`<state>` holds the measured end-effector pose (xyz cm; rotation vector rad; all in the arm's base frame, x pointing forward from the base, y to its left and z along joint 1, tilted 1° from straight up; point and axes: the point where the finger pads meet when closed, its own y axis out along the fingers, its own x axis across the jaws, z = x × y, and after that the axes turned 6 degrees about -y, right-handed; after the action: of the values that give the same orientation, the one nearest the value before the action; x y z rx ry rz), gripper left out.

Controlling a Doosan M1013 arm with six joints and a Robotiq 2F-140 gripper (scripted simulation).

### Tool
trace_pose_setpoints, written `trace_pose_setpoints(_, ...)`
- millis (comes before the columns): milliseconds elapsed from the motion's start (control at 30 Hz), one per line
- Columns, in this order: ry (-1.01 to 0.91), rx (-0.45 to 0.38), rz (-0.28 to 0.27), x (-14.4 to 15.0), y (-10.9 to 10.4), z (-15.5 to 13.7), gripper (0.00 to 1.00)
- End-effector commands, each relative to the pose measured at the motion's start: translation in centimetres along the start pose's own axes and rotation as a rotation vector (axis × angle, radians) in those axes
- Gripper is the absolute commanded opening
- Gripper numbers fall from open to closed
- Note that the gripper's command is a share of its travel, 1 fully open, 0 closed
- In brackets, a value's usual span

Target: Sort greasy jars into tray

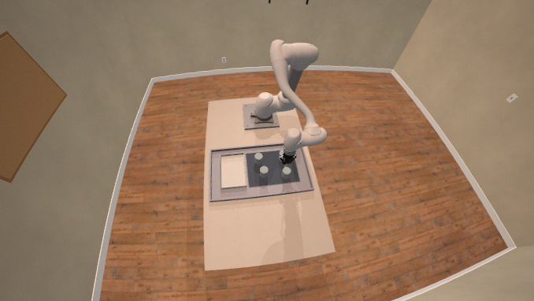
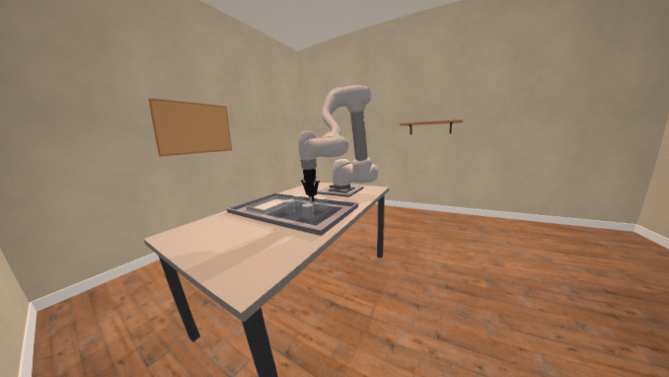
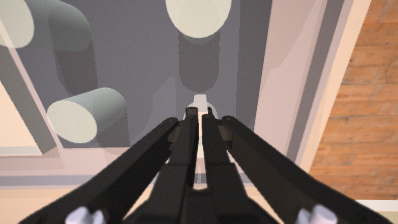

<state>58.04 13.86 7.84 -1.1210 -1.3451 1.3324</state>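
Observation:
The jars stand mouth down on the dark mat [image 1: 254, 182] [image 3: 135, 50]. The back-left jar [image 1: 258, 157] [image 3: 72, 121] is upright. The front-left jar [image 1: 264, 170] [image 3: 16, 25] is nearest the tray's front half. The front-right jar [image 1: 287, 171] [image 2: 308, 211] [image 3: 198, 15] stands in front of my gripper [image 1: 288, 162] [image 2: 312, 198] [image 3: 200, 103]. The gripper is shut with nothing between its fingers, low over the mat's back right. The fourth jar is mostly hidden by the gripper in the top view; its pale end shows clear of the fingertips in the wrist view. The pale tray [image 1: 233, 173] [image 2: 263, 205] lies left of the mat.
The steel table top [image 1: 228, 195] has a raised dark rim [image 1: 261, 196] around the tray and mat. The arm's base plate [image 1: 249, 123] is behind it. The arm comes in from the back right over the mat.

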Motion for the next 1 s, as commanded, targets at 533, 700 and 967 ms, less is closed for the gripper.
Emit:
trace_pose_setpoints(533,0.002,-0.003,0.001,-0.03,-0.35,-0.70,0.00)
trace_pose_setpoints(700,0.002,-0.003,0.001,-0.04,-0.40,-0.77,0.00)
trace_pose_setpoints(967,0.002,-0.003,0.001,-0.05,-0.47,-0.85,0.00)
